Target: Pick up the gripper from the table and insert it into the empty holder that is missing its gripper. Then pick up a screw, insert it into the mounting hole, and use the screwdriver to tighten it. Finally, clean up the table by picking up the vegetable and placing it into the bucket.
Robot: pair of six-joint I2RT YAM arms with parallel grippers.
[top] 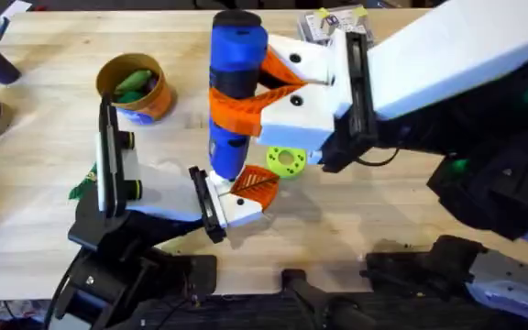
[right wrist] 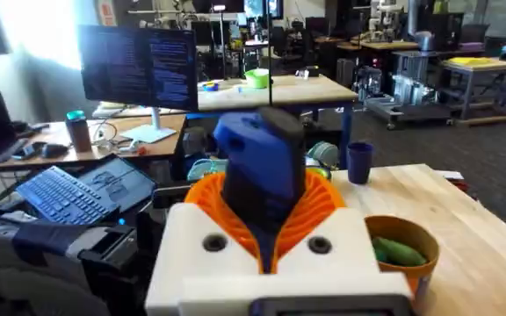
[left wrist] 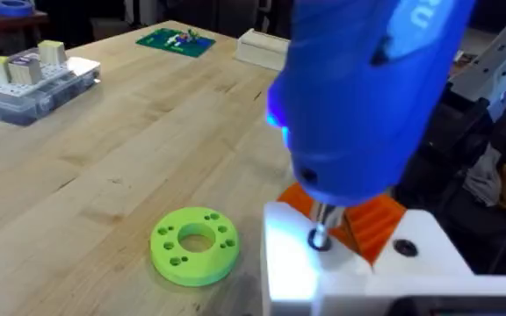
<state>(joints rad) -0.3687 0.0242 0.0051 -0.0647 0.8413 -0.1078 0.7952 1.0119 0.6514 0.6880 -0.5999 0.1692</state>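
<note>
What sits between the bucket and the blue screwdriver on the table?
Bare wood, in the overhead view: nothing lies between the bucket and the screwdriver.

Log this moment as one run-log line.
step: tightening screw | right gripper: holds screwdriver | tip: on holder by gripper | vegetable: in bucket

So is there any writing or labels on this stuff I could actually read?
No text here is clear enough to quote.
Screwdriver: white letters on the blue body, cut off at the picture's edge, unreadable.
Monitor: lines of text on the screen, too small to read.
Bucket: a purple patch on its side, too blurred to tell whether it carries print.
</note>
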